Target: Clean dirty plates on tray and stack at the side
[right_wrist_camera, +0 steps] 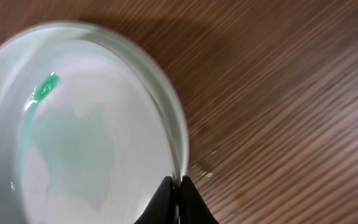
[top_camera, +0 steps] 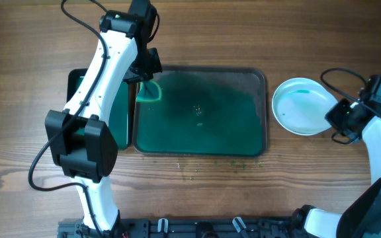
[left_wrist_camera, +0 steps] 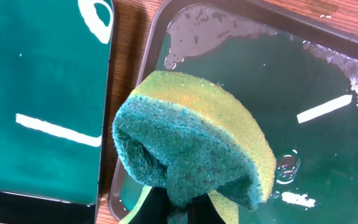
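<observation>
The dark green tray lies mid-table, wet, with no plate on it; it also shows in the left wrist view. My left gripper is shut on a green-and-yellow sponge over the tray's far-left corner; the left wrist view shows these fingers and the sponge folded between them. One whitish plate with a teal smear lies over another on the table right of the tray. My right gripper is shut on its right rim, as the right wrist view shows on the plate. No third plate shows.
A smaller dark green bin sits left of the tray, largely under my left arm; it also shows in the left wrist view. Small green specks lie on the wood in front of the tray. Cables trail near both arms.
</observation>
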### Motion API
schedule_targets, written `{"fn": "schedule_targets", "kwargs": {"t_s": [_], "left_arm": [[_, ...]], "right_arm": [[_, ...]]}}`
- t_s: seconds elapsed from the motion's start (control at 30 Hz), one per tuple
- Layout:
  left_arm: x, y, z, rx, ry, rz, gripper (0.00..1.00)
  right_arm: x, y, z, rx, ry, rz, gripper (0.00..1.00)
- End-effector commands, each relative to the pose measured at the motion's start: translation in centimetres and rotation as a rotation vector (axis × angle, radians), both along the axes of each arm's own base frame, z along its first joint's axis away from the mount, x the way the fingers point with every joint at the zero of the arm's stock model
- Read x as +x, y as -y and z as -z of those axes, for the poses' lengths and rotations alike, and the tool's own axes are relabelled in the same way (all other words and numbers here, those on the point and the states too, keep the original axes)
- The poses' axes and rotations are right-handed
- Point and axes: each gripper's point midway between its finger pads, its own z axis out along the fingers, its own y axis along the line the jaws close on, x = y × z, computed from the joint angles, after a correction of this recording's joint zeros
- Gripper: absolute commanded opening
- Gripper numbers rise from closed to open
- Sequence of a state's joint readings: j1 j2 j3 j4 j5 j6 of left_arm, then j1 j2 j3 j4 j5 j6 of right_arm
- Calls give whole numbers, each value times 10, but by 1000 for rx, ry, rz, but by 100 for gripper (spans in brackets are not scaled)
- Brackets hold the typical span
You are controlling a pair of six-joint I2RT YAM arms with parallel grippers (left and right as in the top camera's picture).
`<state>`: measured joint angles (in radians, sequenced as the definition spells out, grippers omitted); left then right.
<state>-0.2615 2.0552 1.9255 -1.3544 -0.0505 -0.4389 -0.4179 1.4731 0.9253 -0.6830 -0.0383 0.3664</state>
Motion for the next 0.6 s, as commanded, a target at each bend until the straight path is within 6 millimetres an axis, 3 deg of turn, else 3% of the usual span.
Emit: {"fn": "schedule_targets", "kwargs": {"t_s": [0.0,0.17,0.27,0.33,0.37,0.47,0.57], "left_arm": [[0,0,-15,-17,32,38,4],[-7,-22,-58,-30,118,22,4],[-20,-38,-79,-25,137,24,4],[-35,-54,-87,-9,108,28,4],[-45,-66,-85,4,64,43,4],[-51,-89,-72,21,11,70,4],[-49,-115,-45,29,-8,39,4]], "right_arm": [[10,-21,2,21,24,-89,22],[33,-31,-14,35,108,-154,49],[47,-42,-40,35,137,-225,53],[57,-62,-60,63,167,-324,54],[63,-88,-74,108,196,-425,55],[64,-121,-76,140,201,-519,58],[63,-145,-76,138,194,-605,59]]}}
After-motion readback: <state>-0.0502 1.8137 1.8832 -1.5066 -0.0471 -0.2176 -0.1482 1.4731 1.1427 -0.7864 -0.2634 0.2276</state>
